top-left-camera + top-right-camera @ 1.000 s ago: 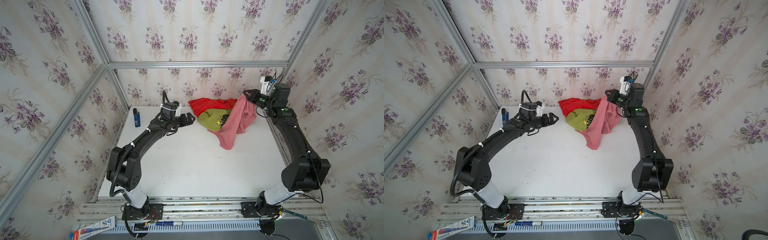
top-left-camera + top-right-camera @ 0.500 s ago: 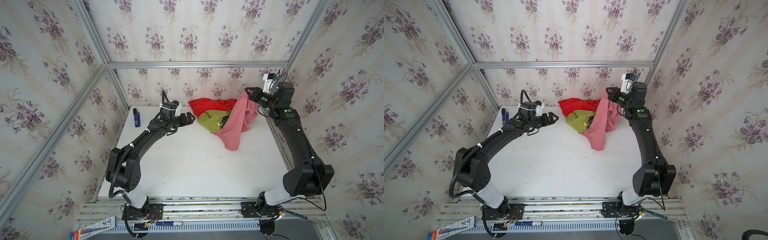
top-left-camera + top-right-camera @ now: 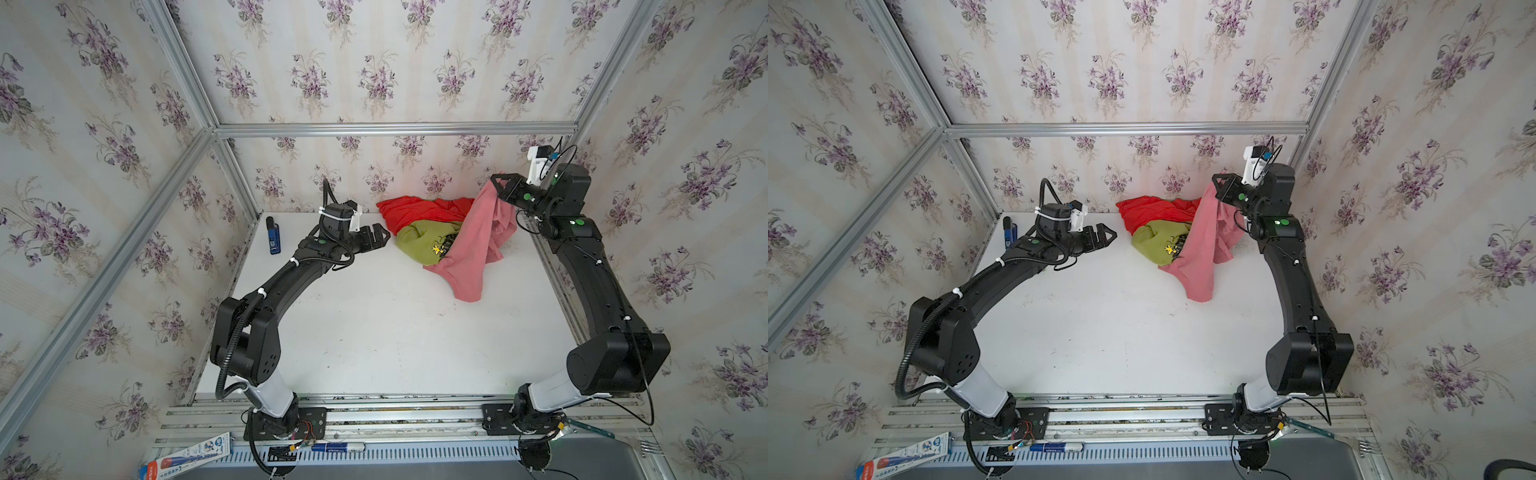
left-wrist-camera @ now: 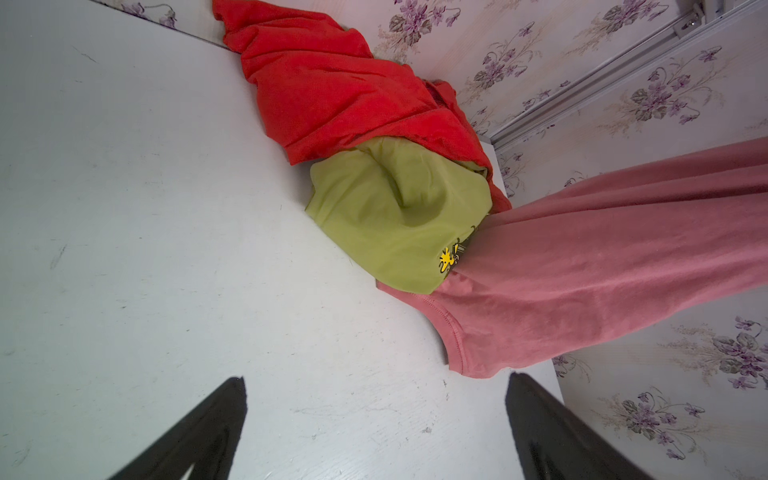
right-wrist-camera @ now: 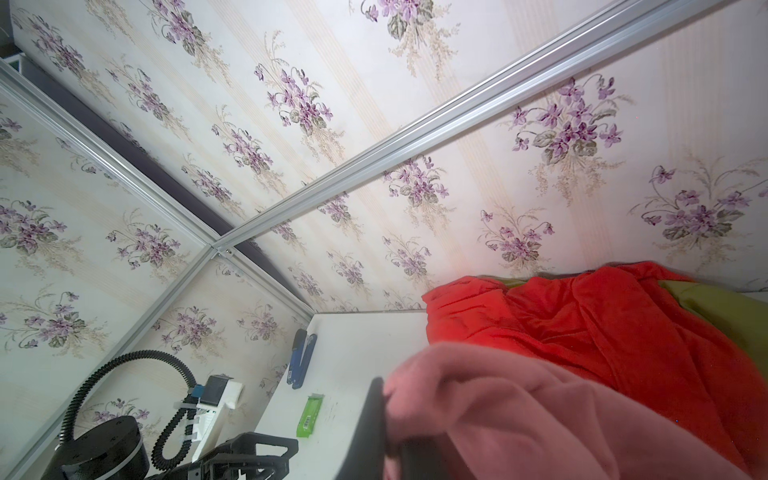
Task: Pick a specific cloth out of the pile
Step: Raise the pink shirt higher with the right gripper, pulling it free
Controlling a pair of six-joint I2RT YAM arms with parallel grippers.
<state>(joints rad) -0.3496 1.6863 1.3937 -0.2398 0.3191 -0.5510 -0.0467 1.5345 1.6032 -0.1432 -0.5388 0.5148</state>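
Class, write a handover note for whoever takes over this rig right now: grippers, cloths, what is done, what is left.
Left gripper: open, empty, beside the pile.
Right gripper: shut on the pink cloth, raised near the back right corner.
Pink cloth: upper end lifted, lower end on the table, touching the olive cloth; red cloth lies behind.
Done: pink cloth gripped and partly lifted.
To do: pull it clear of the pile.

soft matt cloth (image 3: 478,253) (salmon), matt tabletop (image 3: 374,332)
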